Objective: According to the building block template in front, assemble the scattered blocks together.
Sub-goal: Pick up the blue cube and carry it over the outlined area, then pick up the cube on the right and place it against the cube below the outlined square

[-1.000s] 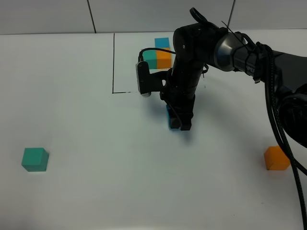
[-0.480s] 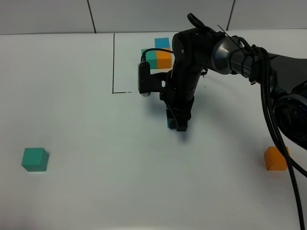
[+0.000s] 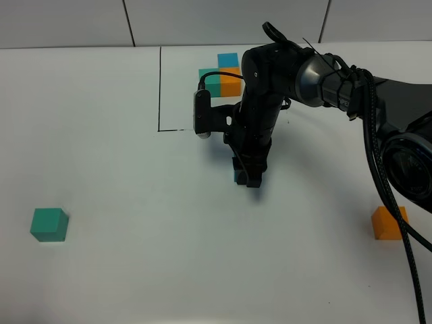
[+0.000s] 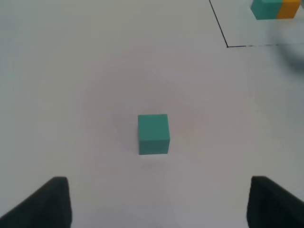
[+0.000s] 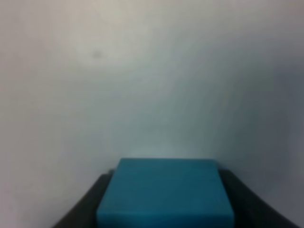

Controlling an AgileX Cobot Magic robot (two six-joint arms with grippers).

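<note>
The building block template [image 3: 223, 76] is a joined teal, orange and blue trio inside a thin black outline [image 3: 160, 88] at the back. My right gripper [image 3: 248, 177] points down just in front of the outline, shut on the blue block [image 3: 237, 177]. The right wrist view shows that blue block [image 5: 165, 192] filling the space between the dark fingers [image 5: 90, 206]. The teal-green block [image 3: 49, 225] lies at the front left. It shows in the left wrist view [image 4: 153, 134], with my open left gripper [image 4: 159, 204] in front of it and apart from it. The orange block [image 3: 389, 223] lies at the front right.
The black right arm [image 3: 317, 67] and its cables [image 3: 388, 182] cross the right side of the white table [image 3: 169, 270]. A black camera module [image 3: 200, 113] juts left from the wrist. The left wrist view shows the outline's corner [image 4: 227, 46] and part of the template [image 4: 276, 8].
My right gripper has moved down a little with the blue block in it. The teal-green and orange blocks have not moved.
</note>
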